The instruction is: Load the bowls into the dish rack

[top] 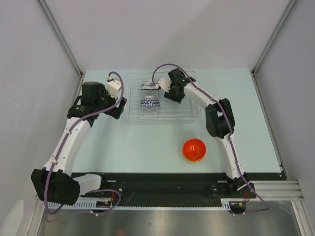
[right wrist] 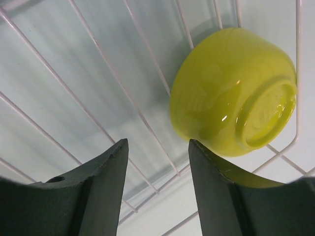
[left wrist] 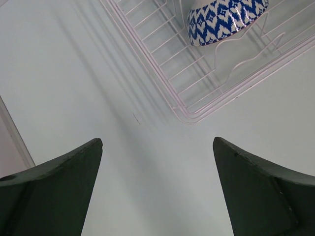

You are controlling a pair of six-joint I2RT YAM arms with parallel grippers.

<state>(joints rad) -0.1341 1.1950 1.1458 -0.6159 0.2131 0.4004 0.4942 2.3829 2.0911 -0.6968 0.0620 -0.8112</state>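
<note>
You have three loaded in the dish rack point(top: 167, 119), two blue-patterned bowls point(top: 150, 103) point(top: 149, 86) and a yellow-green bowl point(right wrist: 216, 98) just beside your part-spread, empty right end effector point(right wrist: 157, 145), while a red-orange bowl point(top: 193, 149) waits on the counter point(top: 138, 147) and your left end effector point(left wrist: 157, 142) hangs wide, released.

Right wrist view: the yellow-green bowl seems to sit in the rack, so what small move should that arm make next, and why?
Probably lift the right end effector straight up, clear of the dish rack. Its jaws stand open with nothing between them, the yellow-green bowl lies on the rack wires beside them, and a red-orange bowl sits on the table.
</note>
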